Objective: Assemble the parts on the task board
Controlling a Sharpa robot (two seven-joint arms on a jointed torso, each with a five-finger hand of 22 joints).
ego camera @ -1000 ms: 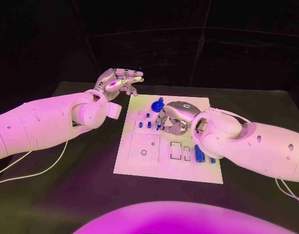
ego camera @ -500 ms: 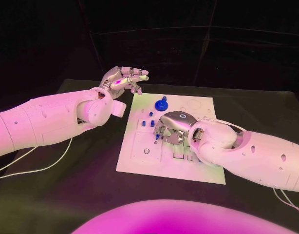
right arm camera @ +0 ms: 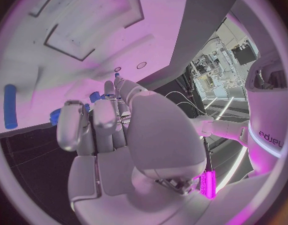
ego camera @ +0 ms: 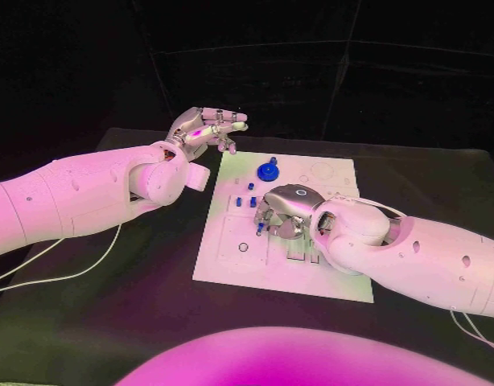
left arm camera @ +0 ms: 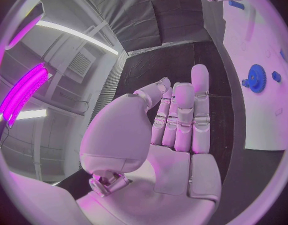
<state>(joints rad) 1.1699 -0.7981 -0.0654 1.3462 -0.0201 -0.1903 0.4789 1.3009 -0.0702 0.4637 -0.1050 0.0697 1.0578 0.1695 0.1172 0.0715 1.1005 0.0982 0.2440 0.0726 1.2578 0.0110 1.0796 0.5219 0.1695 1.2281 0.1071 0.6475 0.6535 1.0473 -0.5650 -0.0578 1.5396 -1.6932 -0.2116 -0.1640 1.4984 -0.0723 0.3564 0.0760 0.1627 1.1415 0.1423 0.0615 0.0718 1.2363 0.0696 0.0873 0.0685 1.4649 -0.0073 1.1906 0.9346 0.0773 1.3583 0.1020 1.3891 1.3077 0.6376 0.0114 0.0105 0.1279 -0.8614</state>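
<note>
Task board (ego camera: 230, 261) lying mid-table, blue gear (ego camera: 269, 171) standing near its far edge. Right hand (ego camera: 281, 211) low over small blue pegs (ego camera: 251, 203), one in its grasp. Left hand (ego camera: 204, 129) raised beyond far-left corner, empty, fingers loosely extended. Risk: toppling neighbouring pegs through crowded fingers.

The left arm is stretched in from the left, and its left hand (ego camera: 207, 129) is held raised, palm facing inward, with the fingers (left arm camera: 183, 116) laid straight side by side and nothing gripped. The right arm is bent in from the right, and the right hand (ego camera: 283, 211) is held low, palm down, fingers (right arm camera: 94, 122) curled together. A small blue peg is seen between them.
</note>
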